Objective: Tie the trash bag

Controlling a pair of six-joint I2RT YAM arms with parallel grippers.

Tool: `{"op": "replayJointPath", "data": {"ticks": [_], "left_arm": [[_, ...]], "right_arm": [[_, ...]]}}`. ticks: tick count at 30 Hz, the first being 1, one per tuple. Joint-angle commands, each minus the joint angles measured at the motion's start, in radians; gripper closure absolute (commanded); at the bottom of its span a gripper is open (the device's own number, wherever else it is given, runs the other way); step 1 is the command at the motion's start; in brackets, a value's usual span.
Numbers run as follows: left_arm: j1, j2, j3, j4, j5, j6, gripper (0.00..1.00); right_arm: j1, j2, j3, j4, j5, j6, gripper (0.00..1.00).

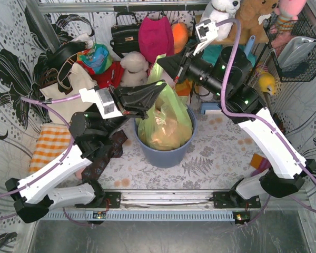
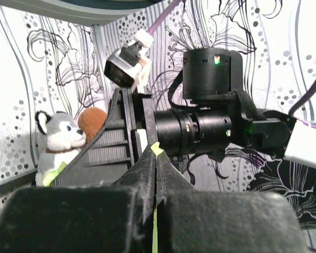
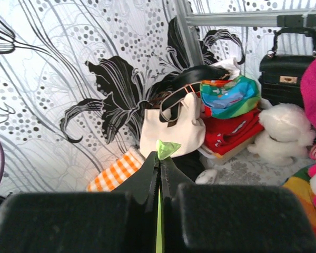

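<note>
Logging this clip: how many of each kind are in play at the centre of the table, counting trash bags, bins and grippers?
trash bag: 1, lime-green, sitting in the bin
bin: 1, blue-grey
grippers: 2, the left gripper and the right gripper, each shut on a pinch of the trash bag
Total: 4

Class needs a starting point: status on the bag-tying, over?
Left gripper: jaws shut on trash bag edge. Right gripper: same, other edge. Bag in bin, untied. Nothing blocking.
</note>
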Motion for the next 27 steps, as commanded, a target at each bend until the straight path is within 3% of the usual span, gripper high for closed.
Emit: {"op": "replayJointPath", "data": {"ticks": [1,8,16,27], "left_arm": [[0.006,0.051,0.111,0.01,-0.012,0.034,1.0],[0.01,0.161,0.252,-0.07,0.222,-0.02,1.0],[0.012,0.201,0.292,-0.065,0.349,-0.05,1.0],[0.013,0.264,0.387,-0.078,0.457,-0.067,1.0]], "right_arm": [[-0.025,0.023,0.063,0.066,-0.13,0.081,1.0],[-0.071,0.088,0.131,0.118,-0.277,0.178,1.0],[-0.173,0.179,0.182,0.209,-0.421,0.31,1.0],[-0.203,0.436,0.511,0.21,-0.579,0.378,1.0]]}}
